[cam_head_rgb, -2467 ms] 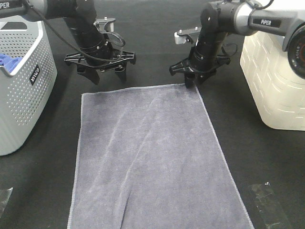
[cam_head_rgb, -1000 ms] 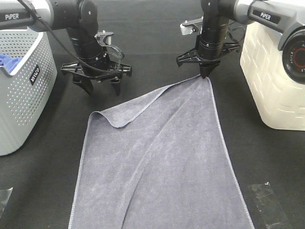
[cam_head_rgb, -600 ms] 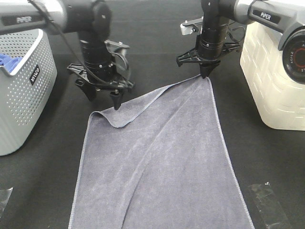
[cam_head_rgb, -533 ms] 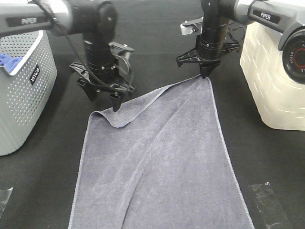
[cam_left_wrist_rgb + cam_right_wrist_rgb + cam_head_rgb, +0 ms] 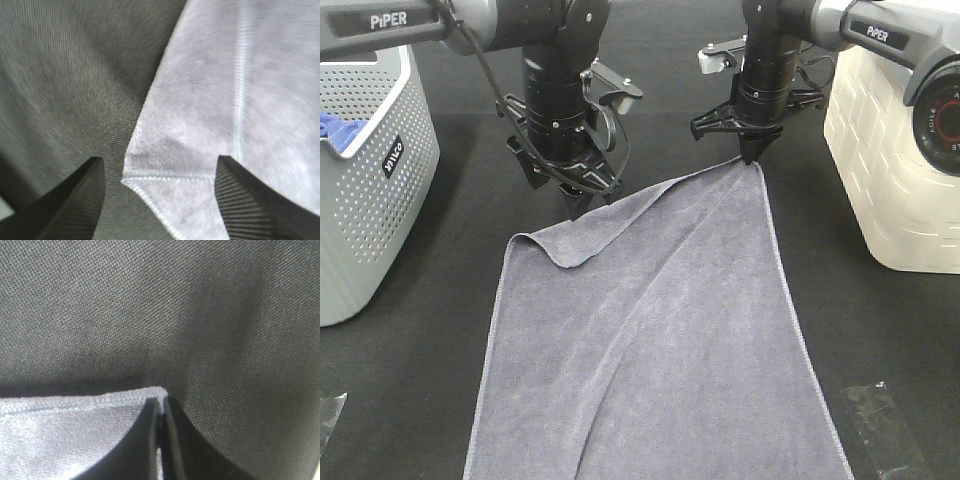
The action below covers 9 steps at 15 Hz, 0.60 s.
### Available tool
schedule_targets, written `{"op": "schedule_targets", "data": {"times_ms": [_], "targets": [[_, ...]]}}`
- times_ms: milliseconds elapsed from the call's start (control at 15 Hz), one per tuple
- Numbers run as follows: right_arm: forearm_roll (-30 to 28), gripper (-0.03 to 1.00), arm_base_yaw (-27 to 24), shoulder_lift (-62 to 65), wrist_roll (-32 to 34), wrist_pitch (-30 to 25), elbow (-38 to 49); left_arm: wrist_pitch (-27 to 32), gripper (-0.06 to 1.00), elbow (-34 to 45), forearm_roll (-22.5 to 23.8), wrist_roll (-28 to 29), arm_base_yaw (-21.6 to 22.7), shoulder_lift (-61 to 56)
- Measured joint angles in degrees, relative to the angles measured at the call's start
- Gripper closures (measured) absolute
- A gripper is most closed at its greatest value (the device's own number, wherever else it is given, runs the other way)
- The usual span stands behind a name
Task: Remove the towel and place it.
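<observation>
Towel [image 5: 650,340] looks soft, limp. The right pincer [image 5: 752,160] clenches one far corner, while the left pincer [image 5: 159,166] is spread wide, straddling the hemmed edge, likely the best hold.

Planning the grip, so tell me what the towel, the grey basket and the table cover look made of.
The towel: seems soft microfibre, matte fuzzy nap, stitched hem. The grey basket: likely moulded plastic, smooth with rows of small holes. The table cover: apparently black woven fabric; fine weave shows up close.
</observation>
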State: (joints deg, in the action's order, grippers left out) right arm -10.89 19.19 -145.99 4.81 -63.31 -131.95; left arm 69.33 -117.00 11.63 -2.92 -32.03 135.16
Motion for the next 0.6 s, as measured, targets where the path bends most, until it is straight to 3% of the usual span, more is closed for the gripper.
{"op": "schedule_targets", "data": {"times_ms": [333, 467, 600], "targets": [[0.17, 0.97, -0.06, 0.0, 0.0, -0.46, 0.0, 0.0, 0.41, 9.45, -0.23, -6.82, 0.17, -6.65], [0.4, 0.97, -0.06, 0.0, 0.0, -0.52, 0.0, -5.27, 0.41, 20.05, -0.23, -11.17, 0.17, -12.78], [0.4, 0.97, -0.06, 0.0, 0.0, -0.52, 0.0, -14.38, 0.41, 30.83, -0.29, -15.07, 0.17, -18.45]]}}
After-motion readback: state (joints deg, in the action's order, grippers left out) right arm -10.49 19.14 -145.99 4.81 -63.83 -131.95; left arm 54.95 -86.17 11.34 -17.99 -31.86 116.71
